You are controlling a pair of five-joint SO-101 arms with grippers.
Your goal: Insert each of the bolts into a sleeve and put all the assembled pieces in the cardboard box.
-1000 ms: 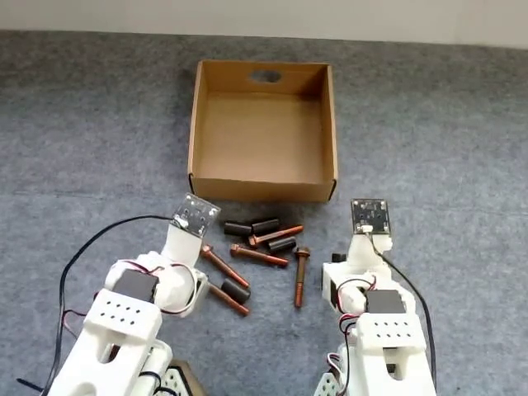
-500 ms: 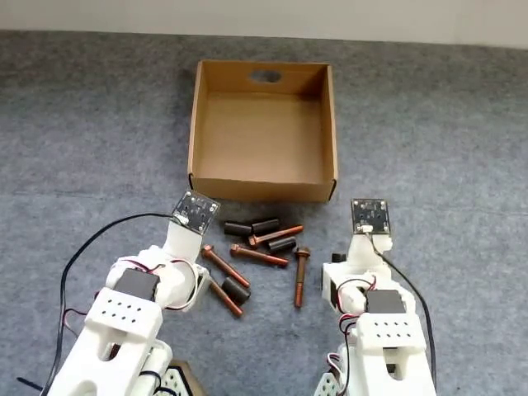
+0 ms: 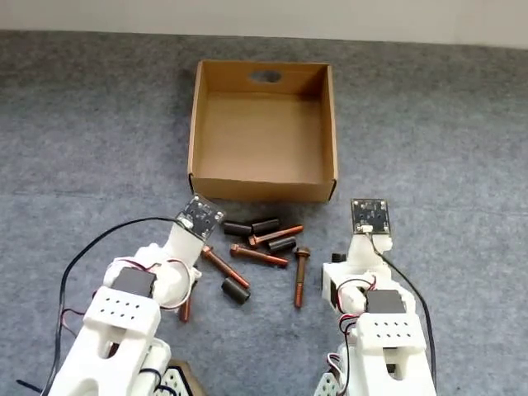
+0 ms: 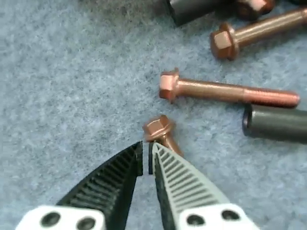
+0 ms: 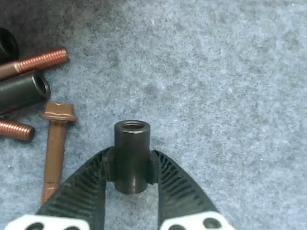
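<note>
Pincer of the left arm (image 4: 147,146), black and pale fingers pressed almost together, rests with its tips at the hexagonal head of the nearest bolt (image 4: 159,129), a copper-coloured one whose shank slips out of sight behind the pale finger; whether it is truly gripped cannot be told. Just beyond, on the grey-carpeted desk (image 4: 62,72), lie a second bolt (image 4: 230,92) and, by its threaded end, a lying sleeve (image 4: 276,123), black and hollow, with a third bolt (image 4: 259,27) farther out. The right arm's pincer (image 5: 132,154) pinches the held sleeve (image 5: 131,136) round its lower half, the threaded bore pointing away from the arm. A loose bolt (image 5: 55,143) lies just beside one finger of that pincer, apart from it, and near the bolt's head a further sleeve (image 5: 21,88) lies on its side. From above, the two arms fill the lower left and lower right of the frame, the scatter of bolts and sleeves spread between them at centre, the loose bolt lying closest to the right arm and the nearest bolt's shank showing beside the left arm at lower left. The cardboard box (image 3: 262,190) sits open at upper centre, its front wall just behind the scatter, an oval hand-hole cut in its far wall.
</note>
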